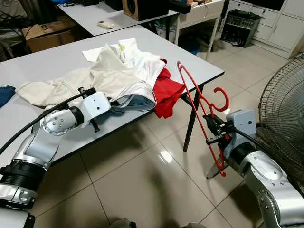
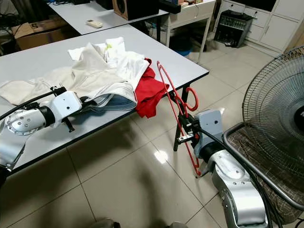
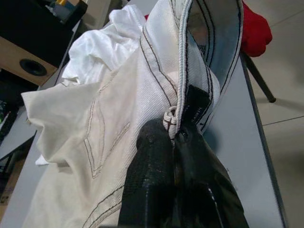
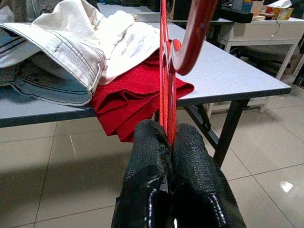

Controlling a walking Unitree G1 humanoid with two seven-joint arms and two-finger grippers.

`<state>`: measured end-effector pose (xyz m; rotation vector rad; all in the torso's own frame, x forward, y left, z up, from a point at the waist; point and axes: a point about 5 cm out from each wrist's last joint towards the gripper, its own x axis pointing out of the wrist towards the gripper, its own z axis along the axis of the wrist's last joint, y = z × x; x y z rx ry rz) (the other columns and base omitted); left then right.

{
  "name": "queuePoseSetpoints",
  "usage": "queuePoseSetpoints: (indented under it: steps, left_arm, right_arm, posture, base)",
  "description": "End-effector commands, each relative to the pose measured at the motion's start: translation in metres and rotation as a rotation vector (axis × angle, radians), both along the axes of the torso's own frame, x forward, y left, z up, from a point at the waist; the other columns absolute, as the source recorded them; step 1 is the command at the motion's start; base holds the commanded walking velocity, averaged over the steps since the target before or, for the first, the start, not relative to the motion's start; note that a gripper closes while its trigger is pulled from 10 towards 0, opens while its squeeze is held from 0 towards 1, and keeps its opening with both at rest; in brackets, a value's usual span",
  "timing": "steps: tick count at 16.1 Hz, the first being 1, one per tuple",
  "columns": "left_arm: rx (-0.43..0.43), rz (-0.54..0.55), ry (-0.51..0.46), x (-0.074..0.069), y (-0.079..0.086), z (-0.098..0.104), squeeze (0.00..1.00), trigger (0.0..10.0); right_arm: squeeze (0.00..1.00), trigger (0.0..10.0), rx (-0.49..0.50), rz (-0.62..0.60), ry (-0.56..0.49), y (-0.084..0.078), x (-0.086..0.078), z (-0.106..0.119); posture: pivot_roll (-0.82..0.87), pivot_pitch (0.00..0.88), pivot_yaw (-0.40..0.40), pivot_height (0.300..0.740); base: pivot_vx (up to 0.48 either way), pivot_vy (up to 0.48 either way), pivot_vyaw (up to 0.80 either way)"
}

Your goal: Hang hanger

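My right gripper [image 1: 212, 124] is shut on a red plastic hanger [image 1: 195, 100], held upright over the tiled floor beside the table's near corner; its hook [image 1: 221, 97] curls toward me. In the right wrist view the hanger [image 4: 166, 71] rises from between the black fingers [image 4: 152, 171]. My left gripper [image 1: 115, 102] is shut on the waistband of cream-white trousers [image 1: 90, 78] lying in a clothes pile on the grey table [image 1: 42, 64]. The left wrist view shows the fingers [image 3: 156, 166] pinching the waistband [image 3: 180, 85] by a dark label. A red garment [image 1: 167, 92] hangs over the table edge.
A white shirt [image 1: 137, 57] lies at the back of the pile. A large standing fan [image 2: 275, 95] stands close on the right, with a mesh seat [image 2: 266, 156] below it. A second table [image 1: 109, 14], a cardboard box [image 1: 47, 33] and white cabinets [image 1: 280, 23] stand beyond.
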<state>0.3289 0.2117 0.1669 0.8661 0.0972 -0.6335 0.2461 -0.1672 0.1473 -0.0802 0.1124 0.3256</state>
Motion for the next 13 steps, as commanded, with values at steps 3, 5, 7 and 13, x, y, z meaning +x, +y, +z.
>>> queuePoseSetpoints:
  steps: [3, 5, 7, 13]
  left_arm:
    - [-0.046, -0.038, 0.015, -0.004, -0.009, 0.002, 0.0, 0.0]
    - [-0.027, 0.0, -0.031, -0.002, -0.009, -0.001, 0.0, 0.0]
    - [0.067, 0.115, -0.183, 0.0, -0.003, -0.007, 0.0, 0.0]
    - [0.144, 0.238, -0.661, -0.018, -0.021, -0.019, 0.0, 0.0]
  right_arm:
    - [0.0, 10.0, -0.001, 0.01, 0.007, 0.0, 0.0, -0.002]
    - [0.0, 10.0, -0.007, 0.013, 0.007, 0.0, 0.0, -0.002]
    - [0.0, 10.0, -0.013, 0.005, 0.005, -0.001, 0.0, -0.003]
    - [0.0, 10.0, -0.001, -0.011, 0.016, 0.002, 0.001, -0.009]
  posture:
    - [-0.13, 0.0, 0.038, 0.705]
    - [-0.13, 0.0, 0.038, 0.705]
    - [-0.13, 0.0, 0.036, 0.705]
    - [-0.13, 0.0, 0.04, 0.705]
  base:
    - [0.0, 0.0, 0.0]
    - [0.0, 0.0, 0.0]
    - [0.0, 0.0, 0.0]
    - [0.0, 0.0, 0.0]
